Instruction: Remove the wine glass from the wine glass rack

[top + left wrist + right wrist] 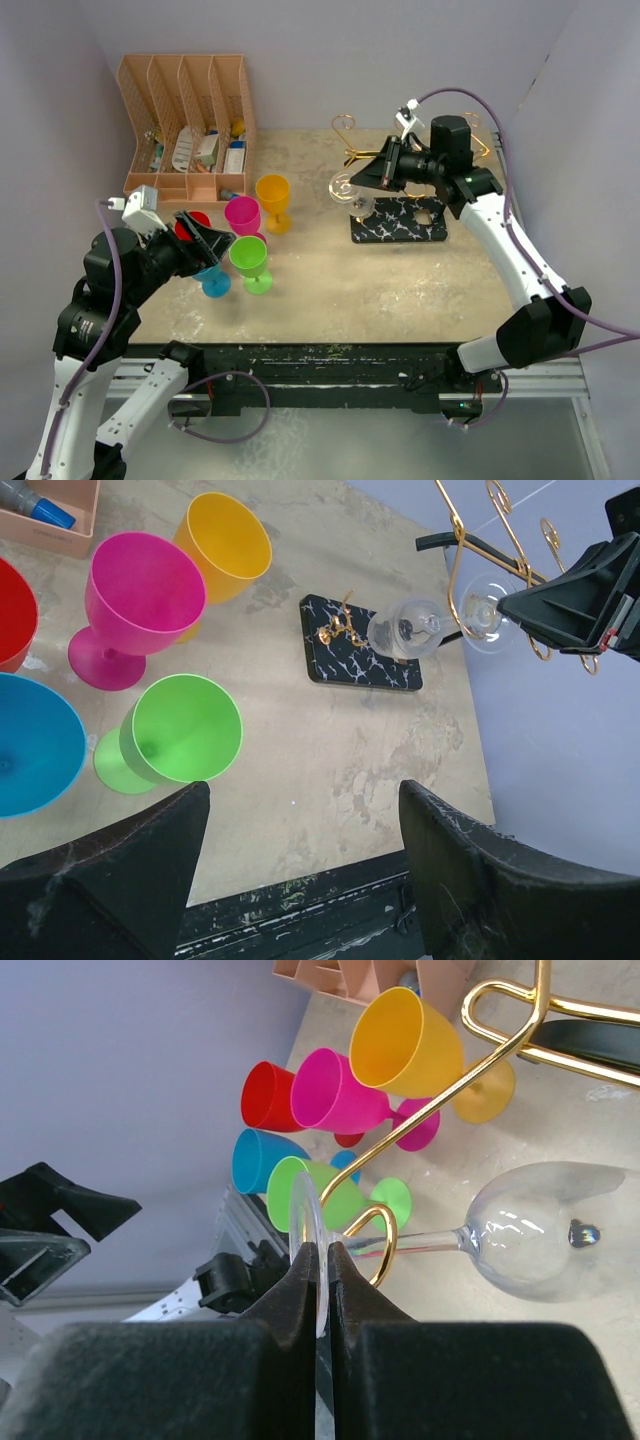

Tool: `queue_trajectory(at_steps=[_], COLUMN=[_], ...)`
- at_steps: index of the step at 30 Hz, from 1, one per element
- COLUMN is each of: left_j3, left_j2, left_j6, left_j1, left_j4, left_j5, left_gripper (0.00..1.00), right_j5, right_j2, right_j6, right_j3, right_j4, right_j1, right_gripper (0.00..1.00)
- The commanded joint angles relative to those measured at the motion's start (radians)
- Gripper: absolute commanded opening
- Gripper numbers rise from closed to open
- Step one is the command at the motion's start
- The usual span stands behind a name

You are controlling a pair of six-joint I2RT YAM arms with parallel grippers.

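now the right jaws are pinched shut on the thin edge of the round foot of the wine glass (pixel 540 1225), above the back right of the bench (pixel 400 290). the glass hangs upside down, its stem threaded through a loop of the gold wire rack (pixel 440 1105), the bowl pointing down, over the left end of the rack's black marbled base (pixel 400 222). the left jaws stand wide apart and hold nothing, hovering at the front left by a cluster of plastic cups: green cup (pixel 185 730), pink cup (pixel 145 595), yellow cup (pixel 225 545), blue cup (pixel 30 745), red cup (pixel 10 610). an orange organiser (pixel 190 110) sits at the back left.
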Motion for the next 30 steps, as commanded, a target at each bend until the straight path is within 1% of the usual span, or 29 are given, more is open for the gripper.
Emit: queue_trajectory(at_steps=[1, 16, 20, 25, 30], left_j3=[0.004, 0.001, -0.003, -0.009, -0.012], left_j2=[-0.009, -0.005, -0.004, 0.000, -0.002], left_j6=[0.015, 0.012, 0.011, 0.010, 0.006], left_j1=[-0.004, -0.003, -0.003, -0.004, -0.003], left_j4=[0.024, 0.029, 0.029, 0.034, 0.035], left_j5=[-0.014, -0.016, -0.018, -0.014, -0.011], left_gripper=[0.79, 0.79, 0.79, 0.79, 0.79], right_j5=[-0.077, -0.156, -0.155, -0.154, -0.174], right_j2=[-0.034, -0.015, -0.028, -0.040, -0.048], right_j6=[0.080, 0.203, 0.199, 0.162, 0.160], right_j3=[-0.014, -0.032, -0.040, -0.048, -0.066], right_j4=[0.151, 0.301, 0.296, 0.248, 0.257], right_j1=[0.001, 0.001, 0.002, 0.002, 0.001], right_gripper=[0.00, 0.00, 0.00, 0.00, 0.00])
